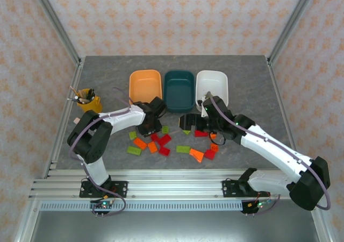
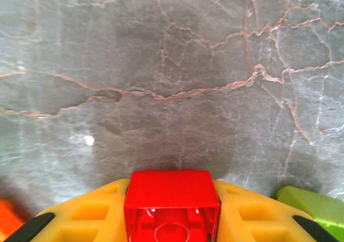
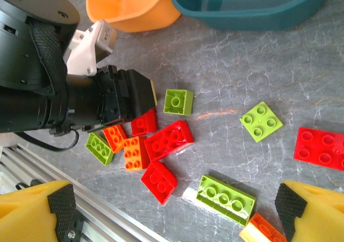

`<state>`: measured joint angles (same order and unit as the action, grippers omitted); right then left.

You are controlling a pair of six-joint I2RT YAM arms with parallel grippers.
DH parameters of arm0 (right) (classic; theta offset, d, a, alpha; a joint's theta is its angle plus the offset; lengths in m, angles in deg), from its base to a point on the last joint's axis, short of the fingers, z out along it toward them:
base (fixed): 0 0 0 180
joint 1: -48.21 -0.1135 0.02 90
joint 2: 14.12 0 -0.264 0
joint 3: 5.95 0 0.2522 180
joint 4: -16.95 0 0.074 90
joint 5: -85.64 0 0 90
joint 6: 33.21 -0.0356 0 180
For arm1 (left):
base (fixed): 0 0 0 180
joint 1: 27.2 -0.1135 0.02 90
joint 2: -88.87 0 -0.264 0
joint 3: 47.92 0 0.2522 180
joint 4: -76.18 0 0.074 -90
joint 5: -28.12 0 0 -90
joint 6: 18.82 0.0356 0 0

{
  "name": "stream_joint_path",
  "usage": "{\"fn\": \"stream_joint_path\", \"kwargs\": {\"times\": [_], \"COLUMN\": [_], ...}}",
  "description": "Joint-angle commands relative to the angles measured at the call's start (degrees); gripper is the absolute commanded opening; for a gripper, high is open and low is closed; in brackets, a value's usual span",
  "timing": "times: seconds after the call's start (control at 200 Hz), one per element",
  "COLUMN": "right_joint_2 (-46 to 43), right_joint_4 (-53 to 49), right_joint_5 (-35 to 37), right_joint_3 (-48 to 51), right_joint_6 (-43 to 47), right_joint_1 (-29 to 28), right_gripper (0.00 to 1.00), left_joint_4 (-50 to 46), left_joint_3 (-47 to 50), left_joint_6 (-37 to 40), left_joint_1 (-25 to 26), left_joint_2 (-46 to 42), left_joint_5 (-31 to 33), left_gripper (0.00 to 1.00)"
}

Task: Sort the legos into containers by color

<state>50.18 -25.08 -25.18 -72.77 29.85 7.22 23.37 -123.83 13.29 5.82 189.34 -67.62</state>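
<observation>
My left gripper (image 1: 150,128) is down at the table among the legos, shut on a small red lego (image 2: 172,199) that sits squarely between its yellow fingers (image 2: 97,212). My right gripper (image 3: 174,207) hovers open over the pile with nothing between its jaws; under it lie a red lego (image 3: 159,182) and an oblong green lego (image 3: 226,198). More red, orange and green legos (image 1: 164,140) are scattered across the table's near middle. Behind them stand the orange container (image 1: 145,84), the teal container (image 1: 179,89) and the white container (image 1: 212,86).
A yellow cup of pens (image 1: 88,100) stands at the left, behind the left arm. The left arm's black wrist (image 3: 80,99) reaches into the right wrist view from the left. An aluminium rail (image 1: 172,188) runs along the near edge.
</observation>
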Motion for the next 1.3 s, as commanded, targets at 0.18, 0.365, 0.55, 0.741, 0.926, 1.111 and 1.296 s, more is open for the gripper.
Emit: {"fn": "stream_joint_path", "kwargs": {"times": [0.18, 0.365, 0.55, 0.741, 0.926, 1.111, 1.296], "right_joint_2": [-0.5, 3.2, 11.0, 13.9, 11.8, 8.8, 5.3], "right_joint_4": [5.1, 13.8, 13.1, 8.3, 0.6, -12.8, -23.9], "right_joint_5": [8.1, 13.5, 11.6, 9.9, 13.1, 18.1, 20.7], "right_joint_3": [-8.1, -10.8, -16.0, -17.3, -15.2, -12.4, -7.1], "right_joint_6": [-2.8, -5.4, -7.8, -8.5, -9.3, -9.8, -17.3], "right_joint_1": [-0.2, 0.3, 3.5, 5.5, 6.8, 8.0, 10.1], "right_gripper": [0.98, 1.00, 1.00, 0.99, 0.99, 0.98, 0.92], "left_joint_4": [-15.3, -16.0, -17.4, -19.6, -19.5, -20.2, -18.0], "left_joint_3": [-18.8, -31.6, -45.5, -55.5, -56.7, -56.4, -53.0], "left_joint_6": [11.1, 16.8, 19.8, 21.3, 21.8, 22.4, 21.7], "left_joint_1": [-4.5, -11.0, -15.5, -17.2, -17.3, -17.3, -16.6], "left_joint_2": [-5.0, 4.2, 18.3, 29.3, 33.0, 31.3, 23.4], "left_joint_5": [7.7, 6.2, 5.8, 4.8, 3.4, 3.7, 2.8], "left_gripper": [0.33, 0.33, 0.33, 0.36, 0.44, 0.61, 0.70]}}
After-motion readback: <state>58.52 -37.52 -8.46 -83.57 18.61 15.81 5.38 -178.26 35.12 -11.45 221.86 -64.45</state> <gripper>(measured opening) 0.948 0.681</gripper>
